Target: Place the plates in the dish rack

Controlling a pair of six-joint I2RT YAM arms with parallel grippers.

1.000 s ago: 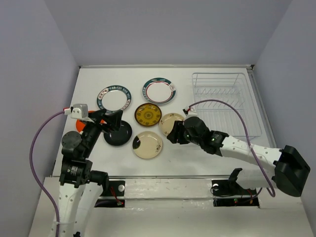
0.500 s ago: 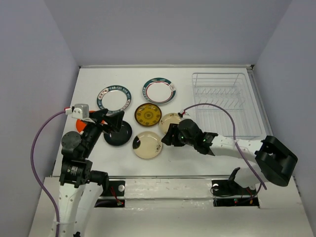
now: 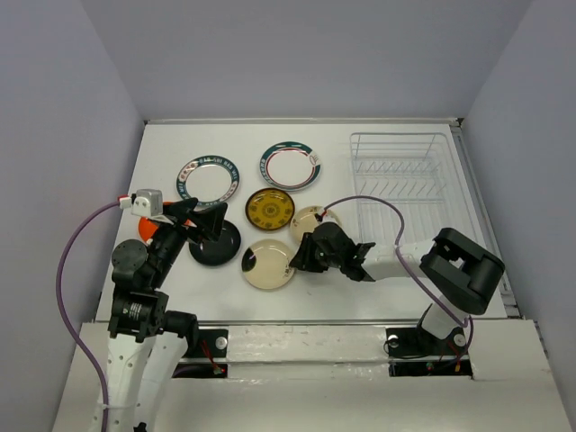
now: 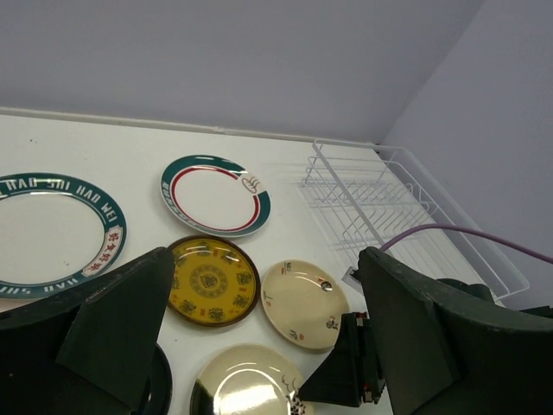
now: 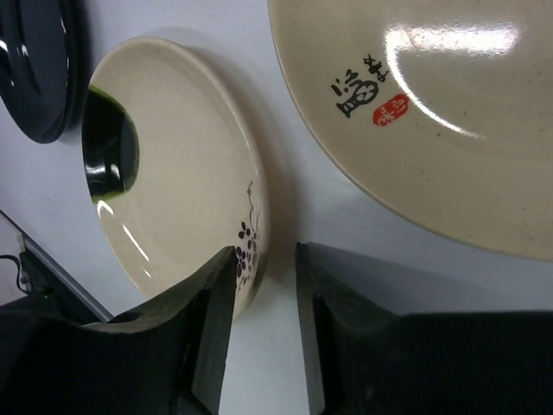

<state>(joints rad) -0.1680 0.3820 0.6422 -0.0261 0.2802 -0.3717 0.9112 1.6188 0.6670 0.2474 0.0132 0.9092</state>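
Note:
Seven plates lie flat on the white table (image 3: 162,153): a white lettered-rim plate (image 3: 209,179), a white green-and-red-rim plate (image 3: 291,166), a mustard plate (image 3: 269,210), a far cream plate (image 3: 310,220), a near cream plate (image 3: 267,264), a black plate (image 3: 214,245) and an orange plate (image 3: 144,229), mostly hidden by my left arm. The wire dish rack (image 3: 409,184) stands empty at the back right. My right gripper (image 5: 263,259) is low and narrowly open, straddling the near cream plate's (image 5: 173,173) right rim. My left gripper (image 4: 268,259) is wide open above the black plate.
The far cream plate (image 5: 432,112) lies just beyond my right fingers, the black plate (image 5: 34,69) to the left. Purple cables trail from both wrists. Grey walls close in the table on three sides.
My right arm has folded in and moved its gripper left and down, from the far cream plate to the right rim of the near cream plate. The left arm has not moved.

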